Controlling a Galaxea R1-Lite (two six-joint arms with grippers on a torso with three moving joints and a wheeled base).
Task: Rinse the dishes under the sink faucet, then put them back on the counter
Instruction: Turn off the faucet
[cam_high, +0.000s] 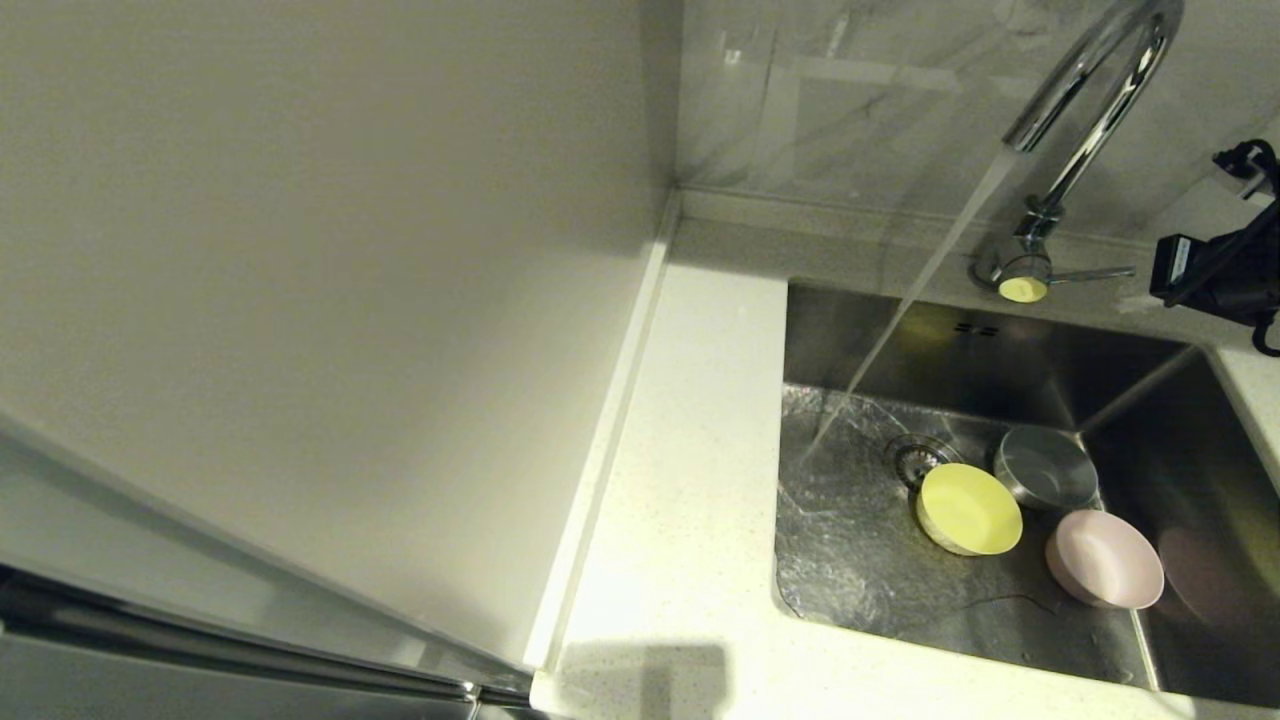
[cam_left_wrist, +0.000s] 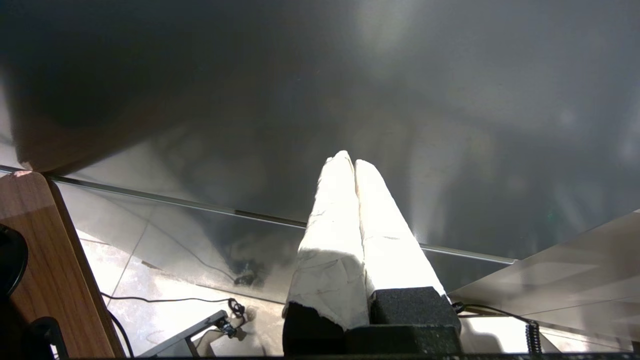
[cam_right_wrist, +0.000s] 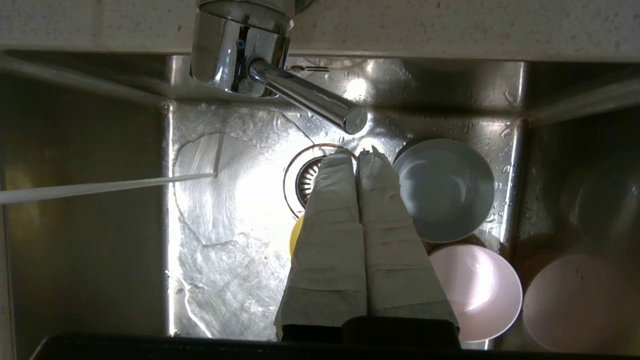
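Water runs from the chrome faucet in a slanting stream onto the floor of the sink. Three bowls lie in the sink beside the drain: a yellow-green one, a grey-blue one and a pink one. My right arm is at the right, by the faucet's lever. In the right wrist view my right gripper is shut and empty, high above the drain, just below the lever. It hides most of the yellow-green bowl. The grey-blue bowl and pink bowl lie beside it.
White speckled counter runs along the sink's left side, bounded by a raised strip and an off-white wall panel. My left gripper is parked out of the head view, shut, facing a grey panel above a floor with cables.
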